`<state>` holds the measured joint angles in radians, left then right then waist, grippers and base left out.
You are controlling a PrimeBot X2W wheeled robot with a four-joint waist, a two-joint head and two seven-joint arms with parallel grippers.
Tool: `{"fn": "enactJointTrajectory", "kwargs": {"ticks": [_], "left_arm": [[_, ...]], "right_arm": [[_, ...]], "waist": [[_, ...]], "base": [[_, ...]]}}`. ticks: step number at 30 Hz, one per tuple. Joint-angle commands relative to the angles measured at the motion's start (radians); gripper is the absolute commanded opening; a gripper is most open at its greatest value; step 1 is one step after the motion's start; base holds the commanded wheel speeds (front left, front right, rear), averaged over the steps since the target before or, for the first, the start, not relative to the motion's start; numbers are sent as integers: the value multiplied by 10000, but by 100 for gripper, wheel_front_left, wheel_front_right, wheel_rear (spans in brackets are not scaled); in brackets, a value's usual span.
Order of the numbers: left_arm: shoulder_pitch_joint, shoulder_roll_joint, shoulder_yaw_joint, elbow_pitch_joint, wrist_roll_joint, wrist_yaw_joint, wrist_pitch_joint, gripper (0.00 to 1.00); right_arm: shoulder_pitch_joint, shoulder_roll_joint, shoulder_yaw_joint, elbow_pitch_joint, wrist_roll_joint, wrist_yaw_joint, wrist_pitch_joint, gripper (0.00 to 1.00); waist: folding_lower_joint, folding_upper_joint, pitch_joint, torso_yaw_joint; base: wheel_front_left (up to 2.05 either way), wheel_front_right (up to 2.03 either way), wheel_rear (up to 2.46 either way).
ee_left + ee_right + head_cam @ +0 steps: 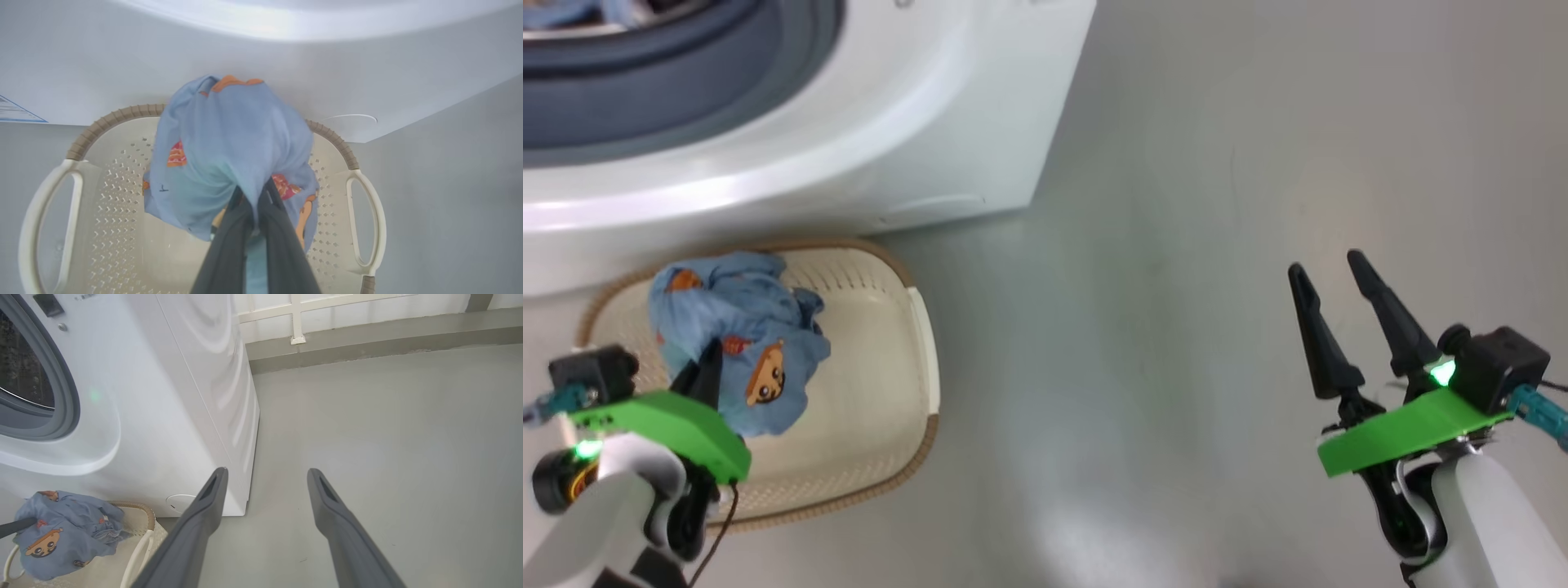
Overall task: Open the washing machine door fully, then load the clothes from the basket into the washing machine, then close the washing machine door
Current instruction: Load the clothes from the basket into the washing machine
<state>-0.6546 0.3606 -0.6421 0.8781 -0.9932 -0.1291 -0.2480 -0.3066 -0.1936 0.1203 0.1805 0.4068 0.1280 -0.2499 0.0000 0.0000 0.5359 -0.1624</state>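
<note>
The cream basket (882, 392) with its brown rim sits on the floor against the white washing machine (915, 106). A light blue garment with orange bears (743, 343) is bunched over it. My left gripper (254, 196) is shut on that fabric, which drapes over the fingertips above the basket floor (122, 228). From the right wrist view the same garment (61, 535) appears raised over the basket rim (143, 512). My right gripper (1325, 265) stands open and holds nothing over bare floor to the right. The drum opening (24, 375) is uncovered; the washing machine door is out of view.
The grey rubber seal (645, 90) rings the opening, with some blue fabric (580, 12) inside. A round cap (179, 502) is low on the machine front. Grey floor (1176, 327) spreads right of the basket. A low wall ledge (367, 343) runs behind.
</note>
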Motion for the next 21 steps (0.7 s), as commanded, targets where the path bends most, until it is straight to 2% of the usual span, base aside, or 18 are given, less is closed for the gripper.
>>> {"fn": "enactJointTrajectory", "kwargs": {"ticks": [1, 8, 15, 21], "left_arm": [[434, 343, 772, -326, 540, -15, -136, 0], [1694, 137, 2752, -1308, 2293, -15, -136, 0], [2973, -257, 4547, -2845, 3915, -15, -137, 0], [3923, -642, 5531, -4172, 4860, -15, -137, 0]], "right_arm": [[421, -148, 162, -152, -27, 27, -118, 100], [993, -272, 119, -57, 45, 27, -118, 100], [1551, -405, -22, -61, 101, 27, -118, 100], [1936, -488, -249, -109, 129, 27, -118, 100]], "waist": [[0, 0, -1086, 372], [0, 0, -2127, 475], [0, 0, -2915, 504], [0, 0, -3331, 572]], "base": [[0, 0, 0], [0, 0, 0], [0, 0, 0], [0, 0, 0]]}}
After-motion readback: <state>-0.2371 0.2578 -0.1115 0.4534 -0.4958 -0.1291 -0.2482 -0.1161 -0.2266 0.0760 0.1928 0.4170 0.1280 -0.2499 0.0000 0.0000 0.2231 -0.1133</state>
